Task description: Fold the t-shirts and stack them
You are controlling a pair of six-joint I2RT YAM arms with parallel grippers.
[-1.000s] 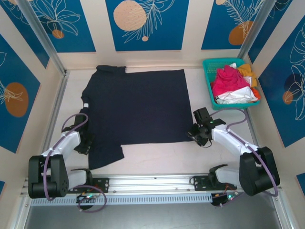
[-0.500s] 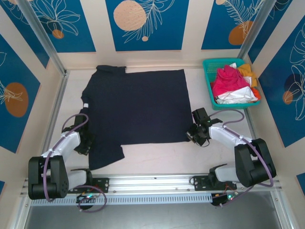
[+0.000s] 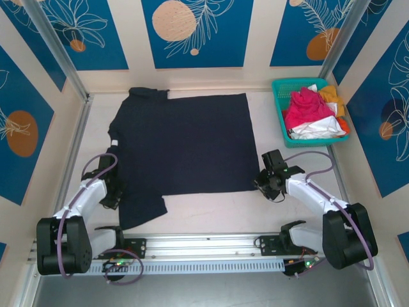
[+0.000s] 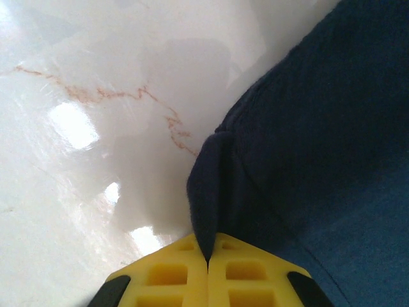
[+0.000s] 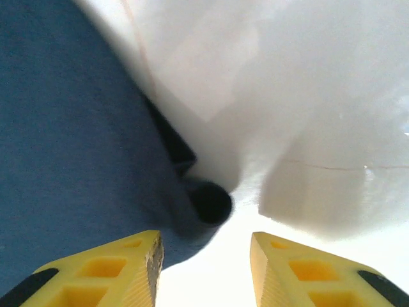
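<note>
Setting up first fold of navy t-shirt (image 3: pixel 182 137), spread flat mid-table (image 3: pixel 211 208); other t-shirts (image 3: pixel 307 110) heaped in basket (image 3: pixel 279 109) at far right corner. Pinching its near-left edge tight with left gripper (image 4: pixel 208 256), a grip clear from left wrist but hidden under the arm from above. Holding right gripper (image 5: pixel 204 246) with jaws apart just short of curled near-right hem corner, nothing gripped. Next, likely: close right on that corner, lift both edges together.
</note>
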